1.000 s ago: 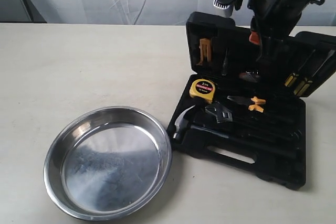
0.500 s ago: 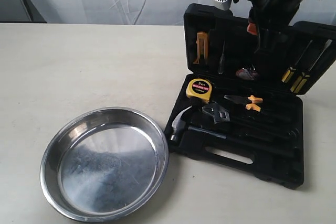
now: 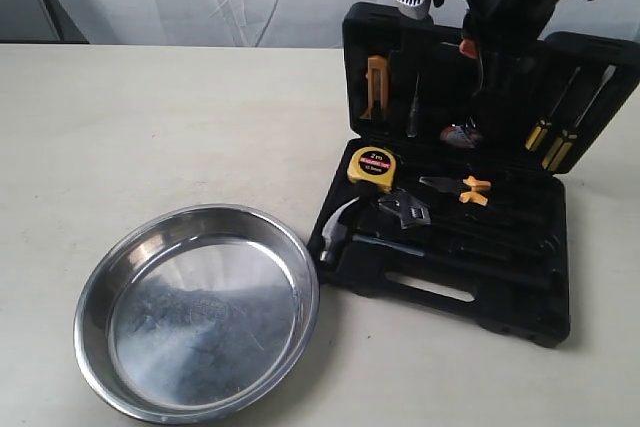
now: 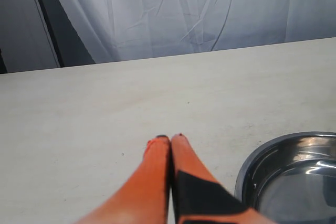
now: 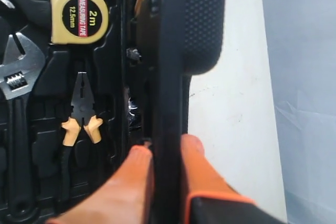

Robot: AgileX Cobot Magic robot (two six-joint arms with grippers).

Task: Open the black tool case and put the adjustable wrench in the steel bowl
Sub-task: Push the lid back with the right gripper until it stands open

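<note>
The black tool case (image 3: 450,272) lies open at the right, its lid (image 3: 500,87) standing upright. My right gripper (image 3: 478,52) is shut on the lid's edge (image 5: 168,77), one orange finger on each side. The adjustable wrench (image 3: 405,209) lies in the case's base beside the hammer; its silver head and black handle show as the wrench (image 5: 14,108) in the right wrist view. The steel bowl (image 3: 195,307) sits at the front left with nothing in it. My left gripper (image 4: 169,139) is shut on nothing above bare table, with the bowl's rim (image 4: 252,166) beside it.
In the case lie a yellow tape measure (image 3: 372,167), orange-handled pliers (image 3: 462,189) and a claw hammer (image 3: 340,225). Screwdrivers with yellow-black handles (image 3: 550,142) sit in the lid. A white curtain hangs behind the table.
The lid has swung further up and back with my right gripper on it. The whole case has slid slightly left, towards the bowl.
</note>
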